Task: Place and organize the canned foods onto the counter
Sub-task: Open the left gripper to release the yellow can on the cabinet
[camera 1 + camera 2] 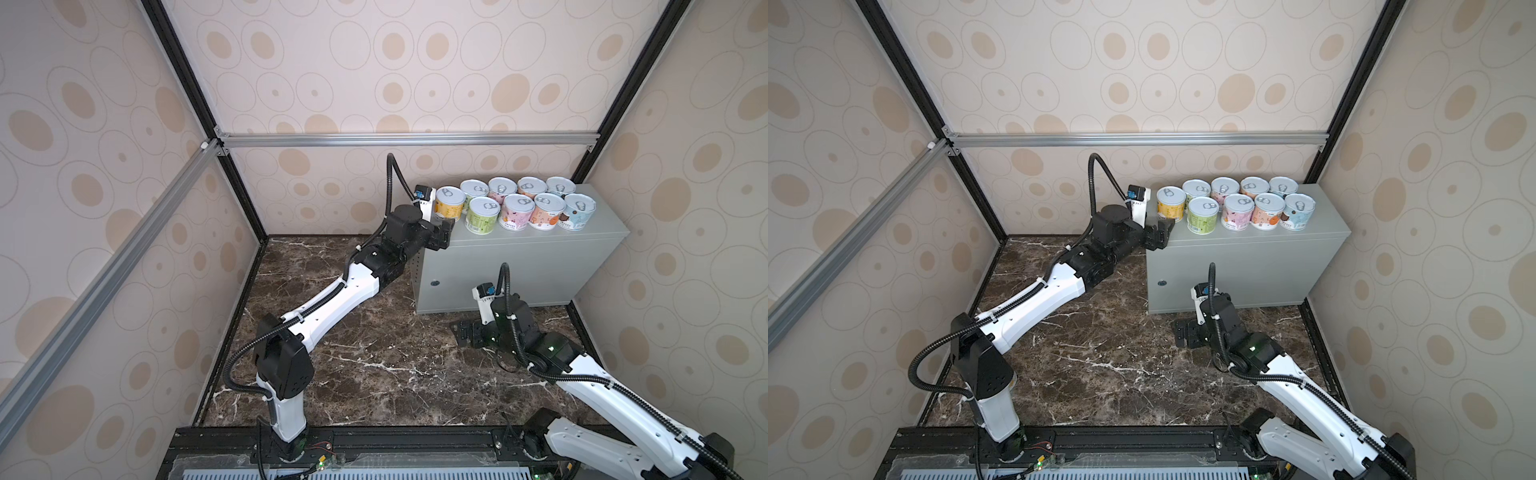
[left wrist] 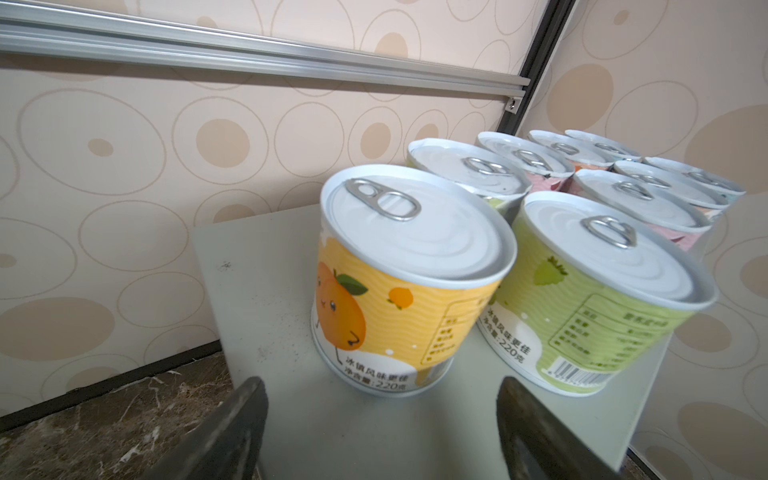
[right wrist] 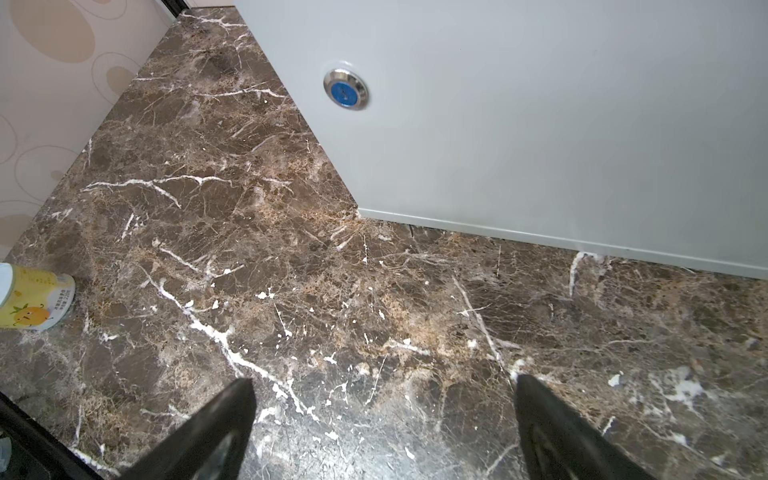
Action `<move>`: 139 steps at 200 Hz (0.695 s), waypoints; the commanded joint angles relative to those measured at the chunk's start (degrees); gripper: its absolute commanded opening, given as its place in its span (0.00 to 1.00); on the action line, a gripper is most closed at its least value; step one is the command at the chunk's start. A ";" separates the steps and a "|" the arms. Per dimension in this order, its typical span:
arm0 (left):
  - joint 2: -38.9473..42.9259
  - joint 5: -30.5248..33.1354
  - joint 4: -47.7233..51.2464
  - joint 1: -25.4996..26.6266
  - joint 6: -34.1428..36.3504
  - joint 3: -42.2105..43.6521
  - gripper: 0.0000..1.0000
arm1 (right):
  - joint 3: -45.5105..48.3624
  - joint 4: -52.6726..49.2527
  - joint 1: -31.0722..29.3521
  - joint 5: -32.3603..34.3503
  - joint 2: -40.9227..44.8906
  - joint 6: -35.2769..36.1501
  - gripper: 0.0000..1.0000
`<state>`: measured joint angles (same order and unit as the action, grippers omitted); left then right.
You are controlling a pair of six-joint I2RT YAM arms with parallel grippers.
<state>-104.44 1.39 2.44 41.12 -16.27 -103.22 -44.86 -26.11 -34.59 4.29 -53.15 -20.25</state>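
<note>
At the counter's (image 1: 540, 240) left end, the yellow orange can (image 2: 399, 291) stood snug beside the green can (image 2: 582, 311), probably to extend the tidy rows. The left gripper (image 2: 382, 399) gaped clear of it. The right gripper (image 3: 384, 386) hung open over the marble floor (image 3: 291, 249), where another yellow can (image 3: 33, 303) waited.

Nine canned foods (image 1: 515, 212) atop counter (image 1: 478, 240)

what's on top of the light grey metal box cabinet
Nine short round silver-lidded tins on the cabinet top: a yellow-labelled tin at its left end, then two rows of four. Front tins hide most back-row labels.
</note>
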 commanded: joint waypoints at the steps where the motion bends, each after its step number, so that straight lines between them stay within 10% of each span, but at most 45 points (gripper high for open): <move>1: -1.49 -0.89 0.31 -0.32 1.74 -4.90 0.86 | 0.31 0.21 0.36 -0.25 -0.01 0.24 0.99; 139: -7.47 5.63 4.66 -1.11 1.60 -12.72 0.80 | 0.48 0.68 0.49 -0.43 -0.11 0.48 0.99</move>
<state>-111.66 5.08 6.42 41.06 -14.98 -113.93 -44.86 -26.11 -34.52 4.25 -53.15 -20.12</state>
